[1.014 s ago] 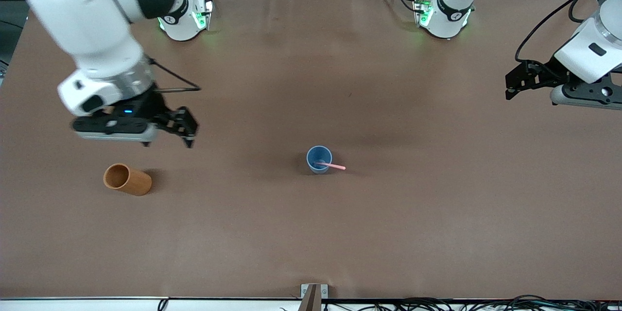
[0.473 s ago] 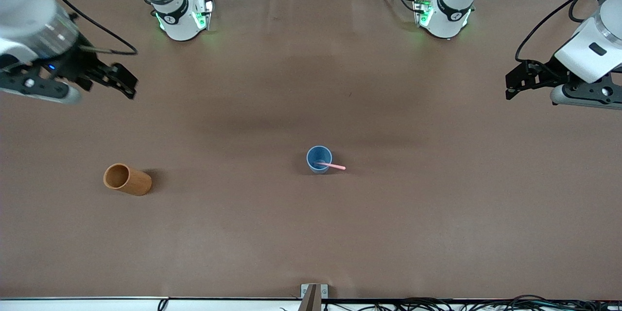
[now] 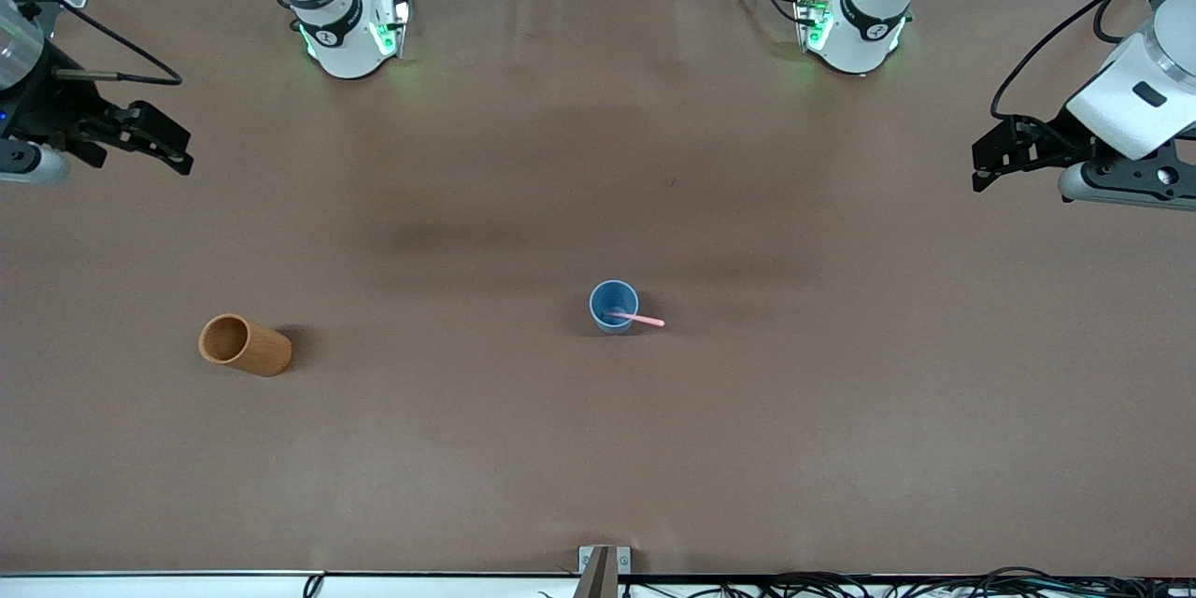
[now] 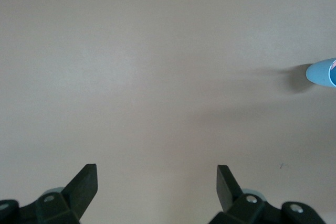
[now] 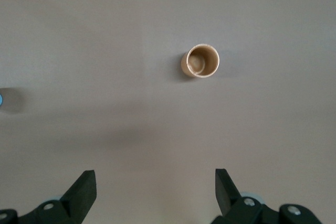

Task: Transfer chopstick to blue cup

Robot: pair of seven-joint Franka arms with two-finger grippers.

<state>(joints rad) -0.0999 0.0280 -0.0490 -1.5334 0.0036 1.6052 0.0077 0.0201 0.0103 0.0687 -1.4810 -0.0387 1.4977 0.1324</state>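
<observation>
The blue cup (image 3: 613,306) stands upright near the table's middle. The pale pink chopstick (image 3: 640,319) rests in it, its upper end leaning over the rim toward the left arm's end. My right gripper (image 3: 159,142) is open and empty, raised over the right arm's end of the table. My left gripper (image 3: 990,157) is open and empty, raised over the left arm's end. The left wrist view shows only the cup's edge (image 4: 323,73) past its open gripper (image 4: 156,174). The right wrist view shows its open gripper (image 5: 155,178) and the orange-brown cup.
An orange-brown cup (image 3: 245,345) stands upright toward the right arm's end, nearer the front camera than the right gripper; it also shows in the right wrist view (image 5: 200,60). A brown cloth (image 3: 841,392) covers the table.
My right arm has risen and swung away from the orange-brown cup toward the table's right-arm end. The left arm, cup and chopstick have not moved.
</observation>
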